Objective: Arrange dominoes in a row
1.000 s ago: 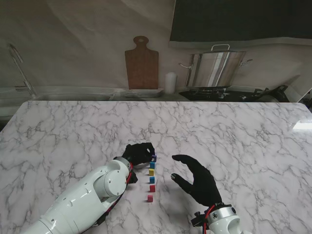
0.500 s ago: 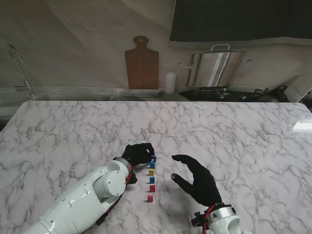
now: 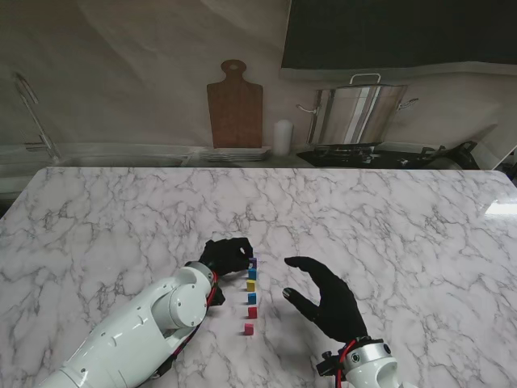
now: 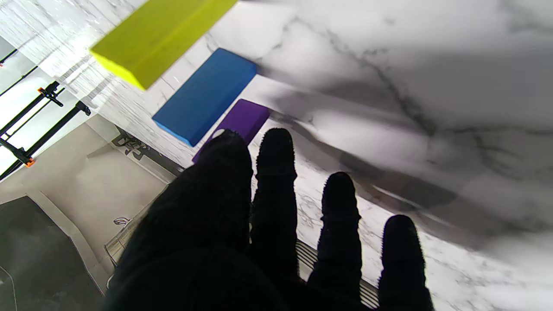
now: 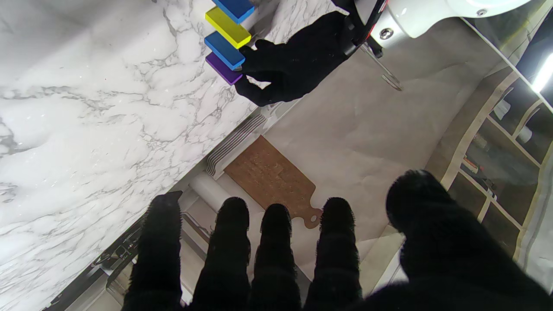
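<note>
A row of several small dominoes stands on the marble table point(image 3: 388, 226), running away from me. It goes from a red one point(image 3: 249, 328) through red point(image 3: 252, 312), blue point(image 3: 252, 298), yellow point(image 3: 250, 285) and blue point(image 3: 252, 274) to a purple domino point(image 3: 254, 263) at the far end. My left hand point(image 3: 226, 255) is just left of the purple domino point(image 4: 246, 119), with thumb and index tips point(image 4: 276, 142) flanking its end, loosely apart. In the right wrist view the purple domino point(image 5: 222, 69) stands against those fingertips. My right hand point(image 3: 327, 303) hovers open to the right of the row.
A wooden cutting board point(image 3: 235, 105), a white cylinder point(image 3: 281, 137) and a steel pot point(image 3: 355, 113) stand behind the table's far edge. Bare marble spreads to the left and right of the row.
My left hand has drawn back slightly to the left, and the purple domino has shifted slightly with it. The right hand has not moved.
</note>
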Controlling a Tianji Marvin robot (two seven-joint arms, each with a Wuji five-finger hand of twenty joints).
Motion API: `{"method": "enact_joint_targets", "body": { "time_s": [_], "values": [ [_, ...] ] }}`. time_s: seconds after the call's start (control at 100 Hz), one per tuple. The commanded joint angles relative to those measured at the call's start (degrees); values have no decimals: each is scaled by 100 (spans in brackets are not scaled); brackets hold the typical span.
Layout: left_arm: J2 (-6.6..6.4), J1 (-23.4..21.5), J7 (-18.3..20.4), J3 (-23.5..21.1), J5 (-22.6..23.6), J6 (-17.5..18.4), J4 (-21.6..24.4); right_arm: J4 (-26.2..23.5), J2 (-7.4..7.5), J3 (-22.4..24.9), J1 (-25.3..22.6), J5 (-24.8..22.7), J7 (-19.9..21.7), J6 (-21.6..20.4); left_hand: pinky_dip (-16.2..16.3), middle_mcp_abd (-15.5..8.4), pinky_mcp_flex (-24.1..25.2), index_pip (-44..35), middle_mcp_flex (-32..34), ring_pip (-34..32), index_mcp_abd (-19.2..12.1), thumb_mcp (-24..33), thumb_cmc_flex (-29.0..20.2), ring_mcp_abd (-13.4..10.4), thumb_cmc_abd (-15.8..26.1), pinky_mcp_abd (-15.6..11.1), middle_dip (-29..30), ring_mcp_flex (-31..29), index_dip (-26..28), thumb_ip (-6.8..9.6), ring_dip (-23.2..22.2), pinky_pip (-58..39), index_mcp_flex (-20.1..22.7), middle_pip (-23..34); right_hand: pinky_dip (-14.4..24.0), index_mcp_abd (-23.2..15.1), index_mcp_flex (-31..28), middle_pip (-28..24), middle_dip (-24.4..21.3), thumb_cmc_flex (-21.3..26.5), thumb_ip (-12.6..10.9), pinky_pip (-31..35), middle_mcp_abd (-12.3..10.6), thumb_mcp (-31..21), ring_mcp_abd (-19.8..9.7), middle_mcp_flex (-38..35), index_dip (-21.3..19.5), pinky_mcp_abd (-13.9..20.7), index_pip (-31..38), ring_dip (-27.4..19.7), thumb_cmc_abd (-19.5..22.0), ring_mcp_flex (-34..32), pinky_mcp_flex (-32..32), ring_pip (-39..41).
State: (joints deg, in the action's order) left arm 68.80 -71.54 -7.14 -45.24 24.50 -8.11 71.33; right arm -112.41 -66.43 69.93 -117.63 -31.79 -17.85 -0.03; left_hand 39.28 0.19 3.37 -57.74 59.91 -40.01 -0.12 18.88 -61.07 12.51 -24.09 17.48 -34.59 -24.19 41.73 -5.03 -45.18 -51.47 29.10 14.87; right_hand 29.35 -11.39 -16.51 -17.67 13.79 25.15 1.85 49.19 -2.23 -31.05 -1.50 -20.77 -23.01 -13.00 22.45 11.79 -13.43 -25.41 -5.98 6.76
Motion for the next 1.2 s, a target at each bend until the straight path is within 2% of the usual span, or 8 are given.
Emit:
{"method": "enact_joint_targets", "body": {
  "time_s": [0.0, 0.81, 1.19],
  "values": [
    [-17, -21, 108, 1, 6, -11, 7, -15, -7, -8, -23, -4, 5, 8, 50, 2, 125, -20, -19, 66, 34, 96, 47, 173, 62, -36, 184, 19, 17, 154, 52, -146, 53, 232, 62, -55, -33, -97, 31, -85, -51, 115, -46, -57, -5, -12, 4, -14, 52, 59, -72, -120, 8, 81],
    [-57, 27, 200, 16, 67, 116, -30, -21, -6, -3, -28, -6, 8, 10, 38, 31, 182, 367, -238, 230, 6, 158, 43, 268, -64, -16, 267, 152, -299, 139, 105, -71, 113, 217, 62, -59, -20, -98, 30, -86, -49, 114, -55, -71, -2, -6, 5, -16, 49, 59, -87, -120, 9, 81],
    [-82, 33, 286, 27, 76, 120, -16, -21, -5, -3, -27, -11, 9, 7, 39, 22, 209, 1033, -446, 322, 83, 171, 51, 369, -68, 8, 165, 262, -860, 135, 95, 24, 251, 329, 61, -56, -22, -99, 30, -83, -48, 112, -44, -81, 0, -5, 4, -20, 50, 59, -93, -124, 9, 82]
  ]
}}
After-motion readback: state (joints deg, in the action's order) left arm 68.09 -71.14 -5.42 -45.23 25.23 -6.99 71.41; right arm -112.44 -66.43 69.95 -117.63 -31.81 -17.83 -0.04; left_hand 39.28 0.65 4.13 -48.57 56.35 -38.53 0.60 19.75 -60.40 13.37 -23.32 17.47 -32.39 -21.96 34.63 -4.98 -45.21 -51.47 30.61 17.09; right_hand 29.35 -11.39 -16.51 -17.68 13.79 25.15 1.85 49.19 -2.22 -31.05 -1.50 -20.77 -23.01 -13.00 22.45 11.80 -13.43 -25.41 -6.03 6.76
